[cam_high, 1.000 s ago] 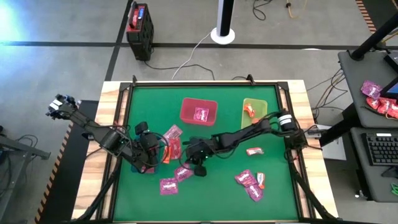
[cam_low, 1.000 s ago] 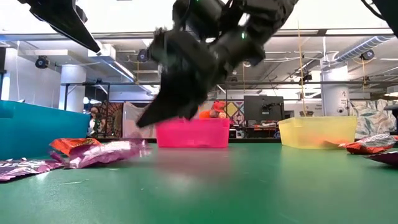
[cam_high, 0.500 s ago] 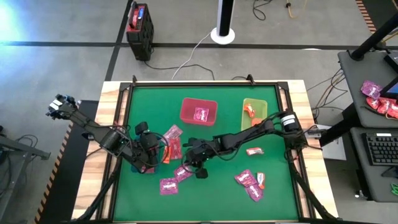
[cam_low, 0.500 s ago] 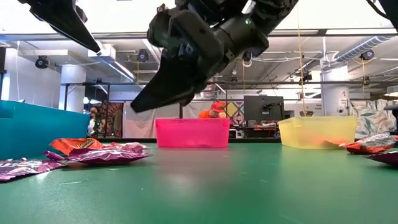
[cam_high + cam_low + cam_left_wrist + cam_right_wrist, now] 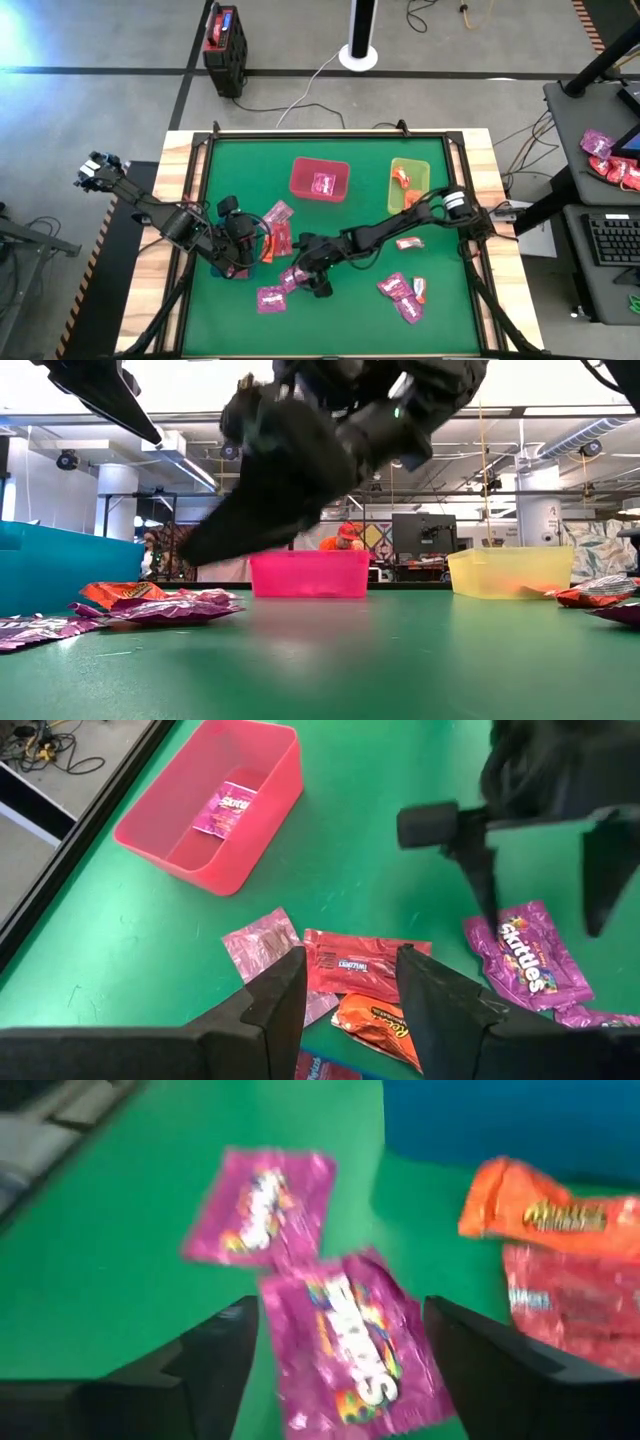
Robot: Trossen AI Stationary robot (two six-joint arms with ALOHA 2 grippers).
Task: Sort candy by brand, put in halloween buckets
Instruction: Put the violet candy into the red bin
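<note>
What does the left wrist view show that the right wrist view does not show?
Only the left wrist view shows the pink-red bin, with one magenta packet inside, and the right gripper, jaws open, above the candy. The right wrist view shows more of the dark blue bin and of a second loose magenta packet. Both show the orange packet, the red packet and a magenta Skittles packet.

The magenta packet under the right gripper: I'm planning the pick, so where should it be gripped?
Probably from straight above, across the magenta packet's narrow width at mid-length. It lies flat on the green mat, and the right gripper hangs open over it, fingers either side.
</note>
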